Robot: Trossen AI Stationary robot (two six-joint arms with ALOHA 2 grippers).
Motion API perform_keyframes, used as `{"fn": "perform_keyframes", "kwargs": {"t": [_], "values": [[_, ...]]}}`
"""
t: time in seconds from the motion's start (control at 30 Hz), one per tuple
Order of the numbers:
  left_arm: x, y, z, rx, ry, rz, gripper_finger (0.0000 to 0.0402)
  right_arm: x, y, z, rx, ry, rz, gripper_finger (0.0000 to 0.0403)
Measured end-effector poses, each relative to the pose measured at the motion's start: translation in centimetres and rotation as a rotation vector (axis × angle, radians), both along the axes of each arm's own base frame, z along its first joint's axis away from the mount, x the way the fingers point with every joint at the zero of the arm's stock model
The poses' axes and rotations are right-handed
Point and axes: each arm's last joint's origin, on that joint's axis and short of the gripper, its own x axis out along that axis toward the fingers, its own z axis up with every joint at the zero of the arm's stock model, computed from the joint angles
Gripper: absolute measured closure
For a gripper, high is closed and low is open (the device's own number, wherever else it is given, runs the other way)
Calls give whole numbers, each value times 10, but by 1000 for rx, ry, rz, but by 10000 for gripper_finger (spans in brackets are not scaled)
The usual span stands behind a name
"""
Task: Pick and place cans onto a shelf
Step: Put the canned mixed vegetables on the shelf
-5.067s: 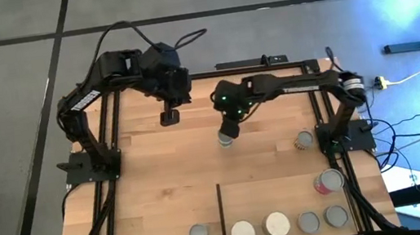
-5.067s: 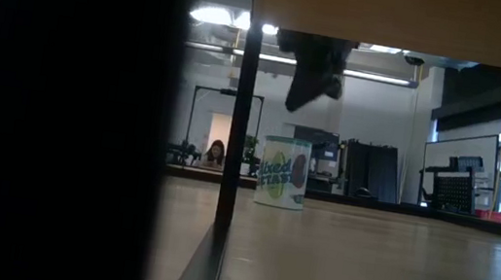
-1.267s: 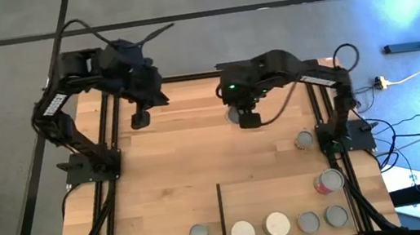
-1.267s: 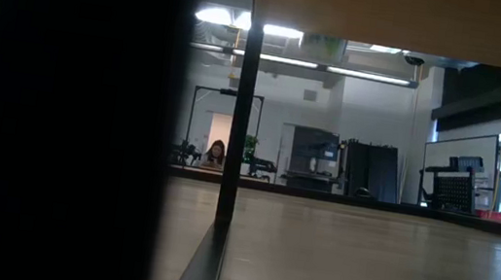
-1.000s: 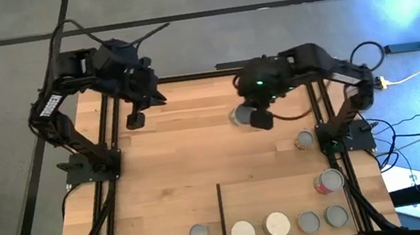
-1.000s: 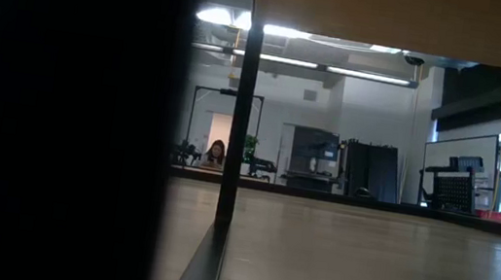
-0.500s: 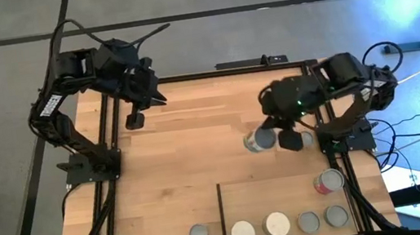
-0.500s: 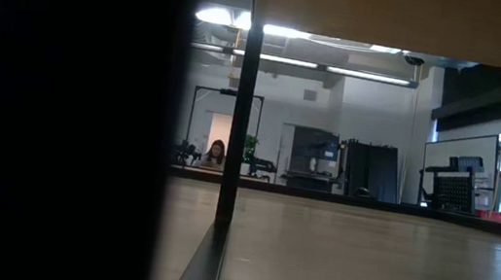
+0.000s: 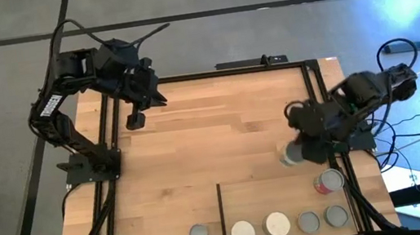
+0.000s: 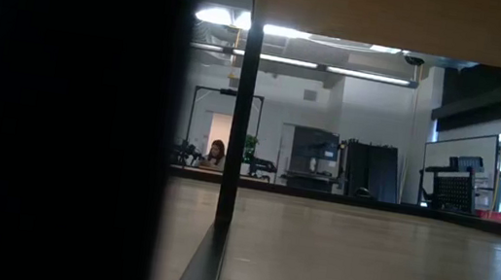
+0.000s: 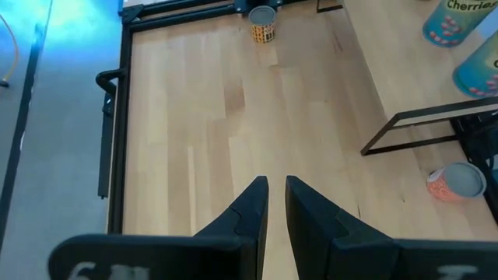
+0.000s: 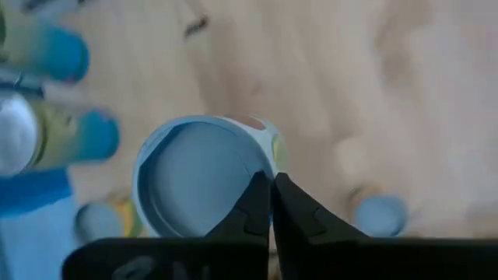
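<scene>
Right tool (image 9: 304,152), jaws clenched on the rim of a can (image 9: 290,155), carries it above the right side of the surface (image 9: 197,144), just short of the shelf (image 9: 287,197). In the right wrist view the fingers (image 12: 261,204) pinch the wall of this can beside its pale blue top. Left tool (image 9: 135,120) waits over the far left corner, its fingers (image 11: 250,204) nearly together and grasping nothing.

Progress, as judged: four cans stand in a row along the shelf's near edge, two with whitish tops (image 9: 243,233) and two grey ones (image 9: 309,221); a red-labelled can (image 9: 328,181) stands upright near the shelf's right edge. One grey can (image 9: 199,233) sits just left of the black divider strip (image 9: 222,215), off the shelf. The carried can is not yet set down.

Obstacles: the upright red can stands close below the carried one; open shelf area lies left of it.
</scene>
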Motion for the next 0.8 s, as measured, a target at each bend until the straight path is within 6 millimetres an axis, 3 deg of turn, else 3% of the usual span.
{"fn": "perform_keyframes", "kwargs": {"t": [0.17,0.33,0.8], "values": [[0,0,0,0,0,0,363,-5,20,-15,127,95,34,400],[0,0,0,1,0,1,363,2,37,-18,190,35,86,400],[5,1,-1,3,-5,1,363,11,59,-64,226,107,114,399]]}}
